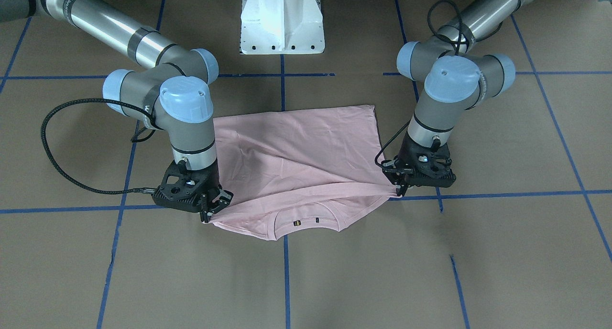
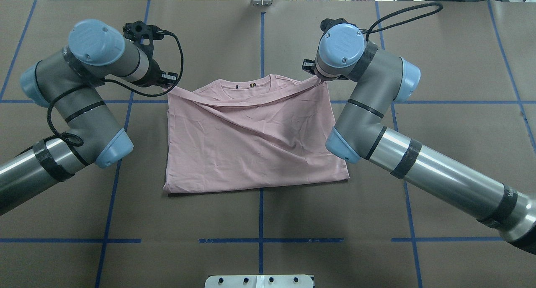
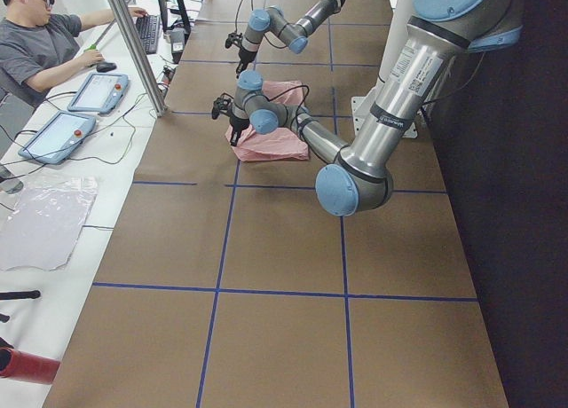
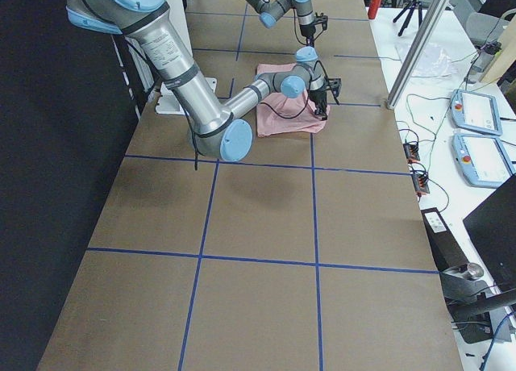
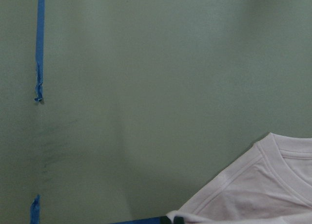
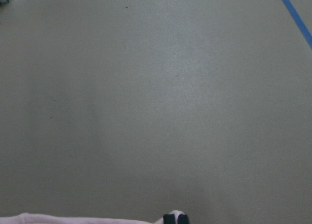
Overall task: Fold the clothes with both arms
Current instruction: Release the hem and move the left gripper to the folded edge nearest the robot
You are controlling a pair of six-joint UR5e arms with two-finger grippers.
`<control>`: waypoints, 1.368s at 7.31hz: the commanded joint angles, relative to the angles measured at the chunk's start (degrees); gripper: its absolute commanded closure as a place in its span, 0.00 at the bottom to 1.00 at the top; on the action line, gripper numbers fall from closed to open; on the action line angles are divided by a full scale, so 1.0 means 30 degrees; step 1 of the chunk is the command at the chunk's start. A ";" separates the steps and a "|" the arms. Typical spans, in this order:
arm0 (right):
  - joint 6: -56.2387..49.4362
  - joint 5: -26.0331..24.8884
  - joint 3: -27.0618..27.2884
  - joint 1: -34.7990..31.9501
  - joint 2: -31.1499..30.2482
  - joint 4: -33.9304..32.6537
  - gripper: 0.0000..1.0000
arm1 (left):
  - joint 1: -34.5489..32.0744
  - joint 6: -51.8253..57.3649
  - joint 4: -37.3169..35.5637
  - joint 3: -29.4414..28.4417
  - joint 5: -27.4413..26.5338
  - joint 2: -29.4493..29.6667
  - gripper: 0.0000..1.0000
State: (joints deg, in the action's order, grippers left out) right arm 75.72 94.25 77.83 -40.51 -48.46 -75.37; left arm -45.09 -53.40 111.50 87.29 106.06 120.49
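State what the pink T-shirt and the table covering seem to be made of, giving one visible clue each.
T-shirt: soft matte knit fabric, probably cotton; it creases and drapes.
Table covering: matte brown paper or card, apparently; flat, dull, with blue tape stuck on.

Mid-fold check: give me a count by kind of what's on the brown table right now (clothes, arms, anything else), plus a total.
Pink T-shirt: 1
Robot arms: 2, the left arm and the right arm
White base: 1
Total: 4
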 commanded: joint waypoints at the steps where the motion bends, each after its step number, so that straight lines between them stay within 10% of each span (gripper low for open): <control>1: -0.0073 0.0019 -0.0482 -0.0061 -0.0020 0.0132 1.00 | 0.0176 -0.0014 0.0128 -0.0182 -0.0021 -0.0115 1.00; 3: -0.0073 -0.0010 -0.0689 -0.0032 -0.0020 0.0132 1.00 | 0.0323 -0.0014 0.0128 -0.0182 -0.0021 -0.0145 1.00; 4: -0.0363 -0.0300 -0.0718 0.0055 -0.0020 0.0103 0.01 | 0.0323 0.0044 0.0215 -0.0153 -0.0050 -0.0261 0.01; 7: -0.3410 0.1587 0.0330 -0.0731 -0.0281 0.0220 0.00 | 0.0294 0.0045 0.0978 0.1477 0.0124 -0.0813 0.00; 10: -0.4204 0.2071 0.3378 -0.0794 -0.2448 0.0191 0.00 | 0.1837 -0.0509 0.1065 0.7210 -0.0020 -0.5604 0.00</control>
State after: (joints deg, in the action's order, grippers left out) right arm 63.68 100.19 84.71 -42.83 -53.57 -74.79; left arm -42.40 -54.07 114.58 101.58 106.28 110.33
